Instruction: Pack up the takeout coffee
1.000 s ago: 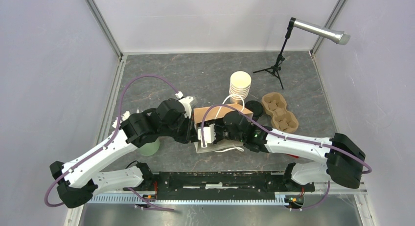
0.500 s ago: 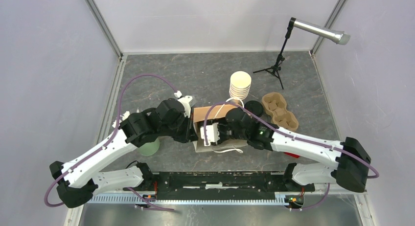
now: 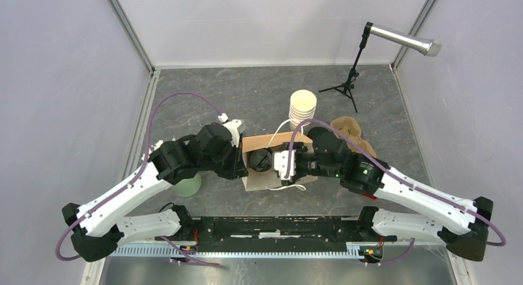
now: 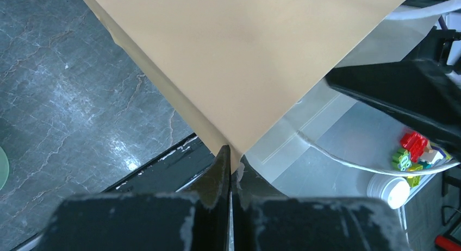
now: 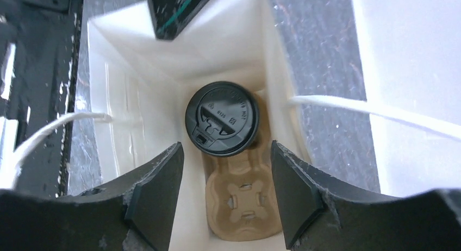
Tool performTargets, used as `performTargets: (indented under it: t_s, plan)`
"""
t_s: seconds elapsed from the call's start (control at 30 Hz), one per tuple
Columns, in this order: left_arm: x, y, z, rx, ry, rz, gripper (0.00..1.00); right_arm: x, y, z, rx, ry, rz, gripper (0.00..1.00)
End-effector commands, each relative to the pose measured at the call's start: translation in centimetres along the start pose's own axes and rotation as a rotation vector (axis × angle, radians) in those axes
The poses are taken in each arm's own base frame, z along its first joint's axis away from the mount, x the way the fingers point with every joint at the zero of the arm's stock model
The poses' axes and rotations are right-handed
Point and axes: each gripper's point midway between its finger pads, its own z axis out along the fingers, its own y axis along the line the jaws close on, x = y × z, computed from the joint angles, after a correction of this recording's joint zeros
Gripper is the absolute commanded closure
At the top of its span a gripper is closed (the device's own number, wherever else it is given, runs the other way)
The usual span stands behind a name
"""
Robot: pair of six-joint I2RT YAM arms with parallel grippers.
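Note:
A takeout coffee cup with a black lid [image 5: 222, 118] stands in one pocket of a brown pulp carrier [image 5: 244, 205] inside the brown paper bag [image 3: 271, 142]. The carrier's near pocket is empty. From above the lid [image 3: 260, 160] shows in the bag's mouth. My right gripper [image 5: 225, 194] hangs open just above the bag, its fingers [image 5: 157, 191] either side of the carrier and touching nothing; it shows at the bag's right end [image 3: 279, 165]. My left gripper [image 4: 231, 153] is shut on the bag's edge [image 4: 244, 55], at the bag's left end [image 3: 242, 166].
A stack of lidless cream cups [image 3: 303, 107] stands behind the bag. More pulp carriers [image 3: 348, 126] lie right of it, partly behind my right arm. A tripod with a microphone [image 3: 346, 81] stands at the back right. A pale green disc [image 3: 187, 186] lies under my left arm.
My right gripper has opened and drawn up and a little to the right, still over the bag's mouth, leaving the lidded cup showing in the bag. The left gripper has kept its hold.

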Motion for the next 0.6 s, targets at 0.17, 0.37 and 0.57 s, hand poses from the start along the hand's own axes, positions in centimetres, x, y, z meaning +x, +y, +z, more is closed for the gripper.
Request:
performTargets:
  t_s: [0.17,0.37,0.57]
  plan:
    - [-1.6,-0.7,-1.2,0.005,-0.046,0.027,0.98,-8.0,-3.6,-5.8,0.117,-0.200,0.222,0.23]
    - [-1.3,-0.7,-1.1,0.011,-0.033,0.041,0.98,-9.4,-6.6,-9.1,0.290,-0.256,0.309,0.19]
    - [-1.1,-0.7,-1.2,0.021,-0.034,0.050,0.98,-9.0,-9.7,-11.9,0.500,-0.265,0.366,0.17]
